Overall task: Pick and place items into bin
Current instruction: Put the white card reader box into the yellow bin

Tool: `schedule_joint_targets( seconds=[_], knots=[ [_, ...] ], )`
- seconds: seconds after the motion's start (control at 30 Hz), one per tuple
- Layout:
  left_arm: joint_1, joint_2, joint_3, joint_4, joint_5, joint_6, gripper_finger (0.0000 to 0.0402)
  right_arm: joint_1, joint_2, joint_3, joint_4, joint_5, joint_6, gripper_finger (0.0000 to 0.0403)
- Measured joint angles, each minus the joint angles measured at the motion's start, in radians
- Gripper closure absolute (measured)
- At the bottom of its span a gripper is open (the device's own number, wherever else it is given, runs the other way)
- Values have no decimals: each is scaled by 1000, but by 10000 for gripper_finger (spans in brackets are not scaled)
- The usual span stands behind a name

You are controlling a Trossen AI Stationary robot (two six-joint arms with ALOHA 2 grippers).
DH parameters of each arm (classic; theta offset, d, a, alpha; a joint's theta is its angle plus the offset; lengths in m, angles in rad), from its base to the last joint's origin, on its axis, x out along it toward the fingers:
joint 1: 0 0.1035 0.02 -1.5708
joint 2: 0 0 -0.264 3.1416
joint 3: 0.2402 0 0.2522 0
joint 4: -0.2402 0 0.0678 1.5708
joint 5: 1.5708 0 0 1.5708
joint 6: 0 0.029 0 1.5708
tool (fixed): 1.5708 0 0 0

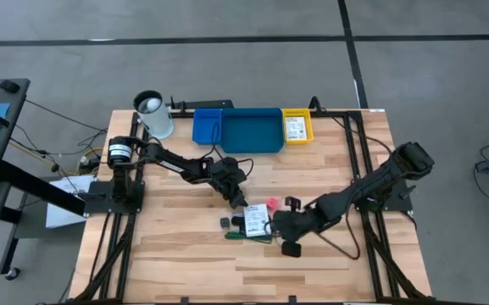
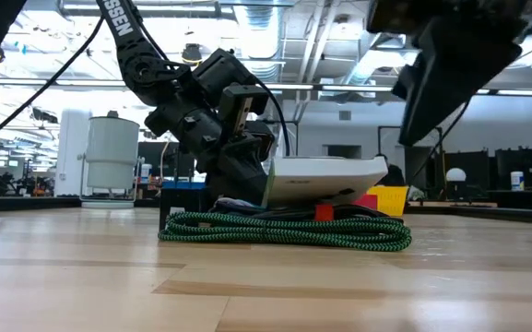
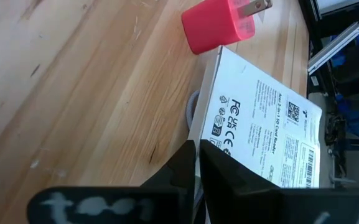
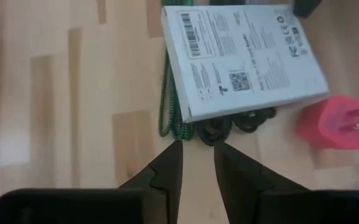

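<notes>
A white card box with print [image 1: 255, 219] lies across a coiled green-black cable [image 2: 284, 229] at the table's middle. A pink-red plug cube [image 3: 219, 26] sits on the wood just beyond the box. A small black block [image 1: 225, 223] lies left of the box. My left gripper [image 3: 199, 149] is shut, slanting down at the box's left end. My right gripper [image 4: 198, 155] hangs above the table to the right of the box, its fingers a little apart with nothing between them. My left gripper's shut fingertips [image 3: 188, 155] meet the white box's short edge near a corner [image 3: 211, 134], slanting down from the table's left. In the low view the gripper stands against the box's left end [image 2: 270, 180]. The box rests on the cable, a little raised off the wood.
A blue bin [image 1: 251, 131] stands at the far edge, with a smaller blue bin [image 1: 206, 127] on its left and a yellow one [image 1: 296, 127] on its right. A white cup [image 1: 153, 114] stands at the far left. The near half of the table shows bare wood.
</notes>
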Motion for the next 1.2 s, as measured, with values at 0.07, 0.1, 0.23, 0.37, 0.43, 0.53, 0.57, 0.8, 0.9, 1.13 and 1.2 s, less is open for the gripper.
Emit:
schedule_joint_targets(
  seconds=[0.07,0.1,0.23,0.37,0.43,0.53,0.57,0.8,0.9,1.13,1.2],
  knots=[
    [0,0,0,0,-1,0,392,0,34,53,-73,22,-11,328],
    [0,0,0,0,-1,0,392,-1,58,83,-105,34,-25,333],
    [0,0,0,0,0,0,392,5,144,179,-204,39,-115,354],
    [0,0,0,-3,0,1,392,9,167,208,-221,31,-150,370],
    [0,0,-1,-6,0,3,392,7,161,209,-228,29,-134,374],
    [0,0,0,-15,0,7,392,7,161,209,-238,17,-77,372],
    [0,0,-1,-13,-1,9,392,7,160,209,-248,0,-54,369],
    [0,0,0,-15,-1,10,392,21,94,209,-387,-26,190,342],
    [0,0,0,-15,-1,10,392,45,55,209,-409,-19,292,326],
    [0,0,0,-15,-4,10,392,118,11,208,-378,103,611,276],
    [0,0,-1,-15,-4,14,392,130,18,208,-357,120,691,259]
  ],
)
